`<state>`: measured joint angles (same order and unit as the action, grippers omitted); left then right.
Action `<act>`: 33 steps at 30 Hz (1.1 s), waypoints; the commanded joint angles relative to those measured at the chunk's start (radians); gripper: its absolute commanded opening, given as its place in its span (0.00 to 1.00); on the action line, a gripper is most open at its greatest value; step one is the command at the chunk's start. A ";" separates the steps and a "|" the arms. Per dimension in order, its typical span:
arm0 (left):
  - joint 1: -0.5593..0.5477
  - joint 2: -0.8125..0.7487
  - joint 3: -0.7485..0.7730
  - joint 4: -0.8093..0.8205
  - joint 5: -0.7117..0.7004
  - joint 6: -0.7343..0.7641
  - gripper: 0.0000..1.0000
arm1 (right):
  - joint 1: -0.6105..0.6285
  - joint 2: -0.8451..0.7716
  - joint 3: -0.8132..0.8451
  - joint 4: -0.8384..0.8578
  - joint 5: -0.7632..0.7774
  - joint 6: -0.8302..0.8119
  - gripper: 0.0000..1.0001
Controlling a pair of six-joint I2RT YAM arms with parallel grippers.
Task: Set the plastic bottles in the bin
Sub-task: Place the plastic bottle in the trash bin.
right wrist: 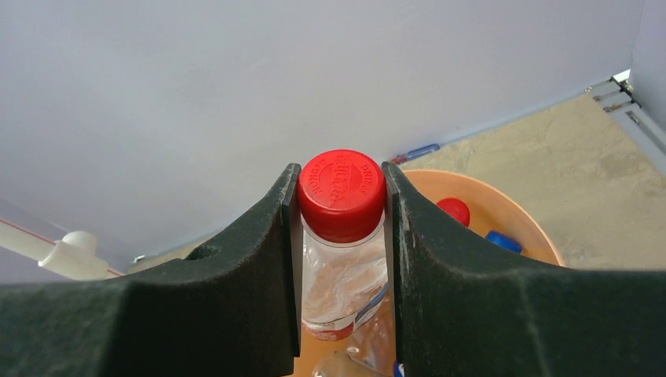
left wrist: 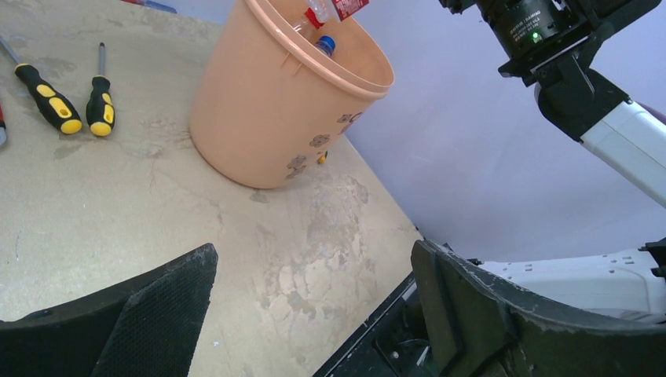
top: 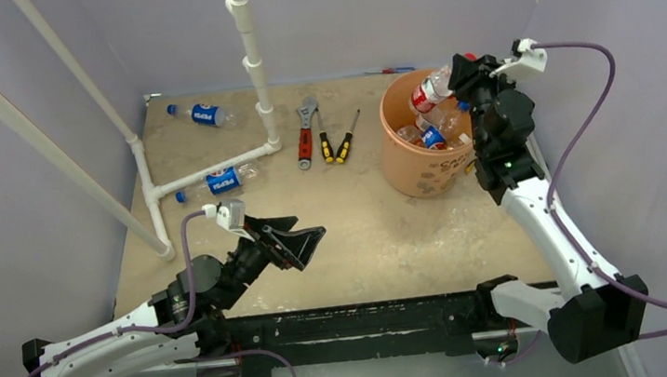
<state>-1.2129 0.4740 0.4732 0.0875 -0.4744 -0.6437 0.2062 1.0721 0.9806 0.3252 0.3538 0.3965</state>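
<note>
The orange bin (top: 421,162) stands at the right back of the table with several bottles inside; it also shows in the left wrist view (left wrist: 267,110). My right gripper (top: 460,77) is over the bin, shut on a red-labelled bottle (top: 430,91) near its red cap (right wrist: 342,192); the bottle hangs into the bin (right wrist: 503,212). Two blue Pepsi bottles lie at the left: one (top: 200,114) near the back wall, one (top: 221,180) beside the white pipe. My left gripper (top: 303,241) is open and empty, well above the middle of the table.
A white pipe frame (top: 215,168) stands at the left back. A red-handled wrench (top: 305,133) and two yellow-black screwdrivers (top: 339,141) lie between the frame and the bin; the screwdrivers (left wrist: 71,98) show in the left wrist view. Purple walls enclose the table.
</note>
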 commanded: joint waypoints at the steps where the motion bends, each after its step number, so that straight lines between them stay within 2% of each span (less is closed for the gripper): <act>1: 0.001 0.012 0.021 0.014 -0.006 -0.021 0.94 | -0.004 0.061 0.075 0.057 0.057 -0.054 0.00; 6: 0.001 0.007 0.039 -0.031 -0.002 -0.039 0.93 | -0.004 0.132 0.022 0.164 0.073 -0.064 0.00; 9: 0.001 -0.002 0.044 -0.054 -0.013 -0.046 0.93 | -0.003 0.185 -0.008 0.156 0.063 -0.053 0.00; 12: 0.001 -0.013 0.053 -0.085 -0.037 -0.054 0.93 | -0.002 0.204 -0.093 0.208 0.081 -0.045 0.00; 17: 0.001 -0.033 0.040 -0.121 -0.049 -0.069 0.93 | -0.001 0.224 -0.153 0.164 0.098 -0.020 0.00; 22: 0.001 -0.028 0.038 -0.122 -0.043 -0.068 0.93 | 0.001 0.208 -0.188 0.124 0.041 -0.054 0.00; 24: 0.001 -0.026 0.039 -0.121 -0.040 -0.069 0.93 | 0.001 0.200 -0.162 0.077 0.018 -0.056 0.19; 27: 0.001 -0.027 0.046 -0.124 -0.041 -0.067 0.93 | 0.001 0.177 -0.122 0.008 0.004 -0.047 0.54; 33: 0.001 -0.035 0.062 -0.131 -0.043 -0.054 0.93 | 0.001 0.117 -0.064 -0.060 -0.024 -0.022 0.77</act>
<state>-1.2129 0.4465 0.4854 -0.0475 -0.5064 -0.6968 0.2073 1.2488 0.8341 0.3393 0.3637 0.3748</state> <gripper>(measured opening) 0.935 0.727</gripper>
